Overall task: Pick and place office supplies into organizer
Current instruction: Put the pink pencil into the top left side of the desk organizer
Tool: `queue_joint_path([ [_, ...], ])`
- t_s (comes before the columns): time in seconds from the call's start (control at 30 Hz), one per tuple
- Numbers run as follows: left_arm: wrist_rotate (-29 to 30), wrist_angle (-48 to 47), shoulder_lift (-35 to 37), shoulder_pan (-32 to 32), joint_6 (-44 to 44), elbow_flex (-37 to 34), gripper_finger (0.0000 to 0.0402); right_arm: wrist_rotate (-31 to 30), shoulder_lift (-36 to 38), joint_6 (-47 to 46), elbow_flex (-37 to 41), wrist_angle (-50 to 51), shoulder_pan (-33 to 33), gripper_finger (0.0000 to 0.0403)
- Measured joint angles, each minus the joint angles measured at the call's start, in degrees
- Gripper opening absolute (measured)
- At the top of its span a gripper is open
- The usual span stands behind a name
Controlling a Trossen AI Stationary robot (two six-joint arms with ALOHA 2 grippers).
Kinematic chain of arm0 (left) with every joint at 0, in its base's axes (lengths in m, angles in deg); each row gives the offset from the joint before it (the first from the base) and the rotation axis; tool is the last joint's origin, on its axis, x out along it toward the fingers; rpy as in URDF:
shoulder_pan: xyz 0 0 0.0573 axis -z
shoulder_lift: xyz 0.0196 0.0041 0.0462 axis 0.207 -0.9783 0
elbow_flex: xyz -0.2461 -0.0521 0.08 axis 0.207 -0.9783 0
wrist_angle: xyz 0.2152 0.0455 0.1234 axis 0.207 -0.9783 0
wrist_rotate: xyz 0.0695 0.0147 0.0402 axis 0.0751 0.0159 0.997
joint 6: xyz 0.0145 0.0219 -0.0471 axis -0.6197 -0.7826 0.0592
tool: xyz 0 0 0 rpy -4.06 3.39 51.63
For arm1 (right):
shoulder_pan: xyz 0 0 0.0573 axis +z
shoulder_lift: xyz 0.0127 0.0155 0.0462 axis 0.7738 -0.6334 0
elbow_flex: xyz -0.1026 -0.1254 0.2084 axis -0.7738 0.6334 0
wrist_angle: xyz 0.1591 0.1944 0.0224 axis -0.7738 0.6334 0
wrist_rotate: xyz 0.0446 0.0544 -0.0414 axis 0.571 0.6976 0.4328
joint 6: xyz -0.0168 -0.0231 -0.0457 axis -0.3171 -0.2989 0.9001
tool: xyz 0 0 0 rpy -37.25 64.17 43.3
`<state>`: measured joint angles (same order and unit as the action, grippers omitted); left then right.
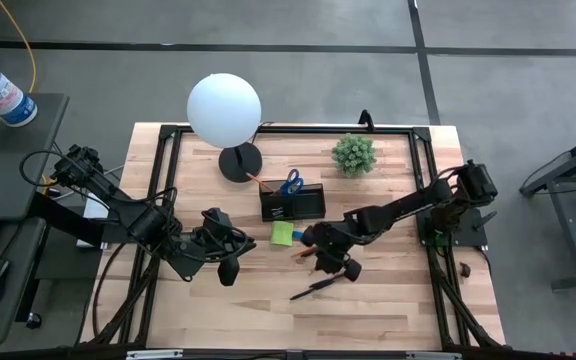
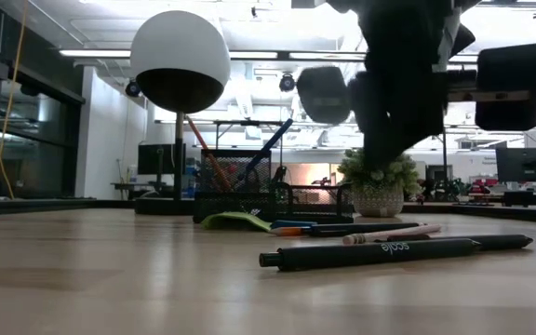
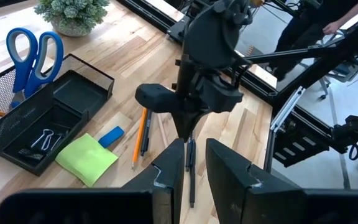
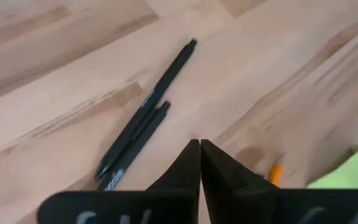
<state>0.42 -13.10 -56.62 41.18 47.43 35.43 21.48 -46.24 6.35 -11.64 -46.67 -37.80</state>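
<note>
Overhead, right gripper largely masked by own wrist; jaws confirmed pressed together and empty only from the right wrist view, fingertips meeting above bare wood. Just ahead of those tips: two black pens side by side and touching, angled away; in the level view the nearer one bears white lettering, too small to read with confidence. To one side of the closed jaws, an orange pencil cut off by the finger, and a lime-green sticky-note pad cut off by the frame edge. Left gripper jaws parted by a narrow gap, nothing between them; left of the right gripper, well above the table, near but apart. Seen past the left fingers: right gripper blocking the far ends of the pencils and pens, small blue block touching or just beside the pad — cannot tell which. Organizer beyond both jaw pairs, toward the lamp and potted plant; blue-handled scissors standing upright in its tall mesh cup, blades hidden. Small clips lying in a low compartment, count unclear.
</note>
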Motion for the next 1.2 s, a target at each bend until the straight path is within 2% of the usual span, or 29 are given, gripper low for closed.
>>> queue_joint_path([
  [0.1, -0.5, 0.0, 0.0, 0.0, 0.0, 0.0, 0.0056, -0.8, -0.8, -0.1, -0.1, -0.8, 0.5, 0.0023],
  [0.3, -1.1, -0.2, 0.0, 0.0, 0.0, 0.0, 0.0056, -3.2, -3.7, -2.0, 0.0, -2.9, 0.9, 0.0097],
  [0.4, -1.2, -0.2, 0.0, 0.0, -0.1, 0.0, 0.0056, -4.8, -4.6, -2.0, -0.7, -4.1, 1.3, 0.0119],
  [0.63, -2.2, -1.1, 0.0, 0.0, -0.3, 0.0, 0.0056, -4.8, -8.5, -4.5, -7.4, -0.6, 1.4, 0.0110],
  [0.8, -5.0, -2.3, 0.0, 0.0, -0.3, 0.0, 0.0056, -8.1, -11.8, -3.3, -14.8, 13.2, 1.4, 0.0095],
  [0.93, -9.3, -5.3, 0.0, 0.0, -0.2, 0.0, 0.0056, -9.6, -13.6, -1.3, -20.8, 23.7, 1.5, 0.0090],
  [1.2, -19.7, -9.2, 0.0, 0.0, 0.0, 0.0, 0.0056, -16.4, -19.8, -1.4, -31.7, 36.6, 4.2, 0.0098],
])
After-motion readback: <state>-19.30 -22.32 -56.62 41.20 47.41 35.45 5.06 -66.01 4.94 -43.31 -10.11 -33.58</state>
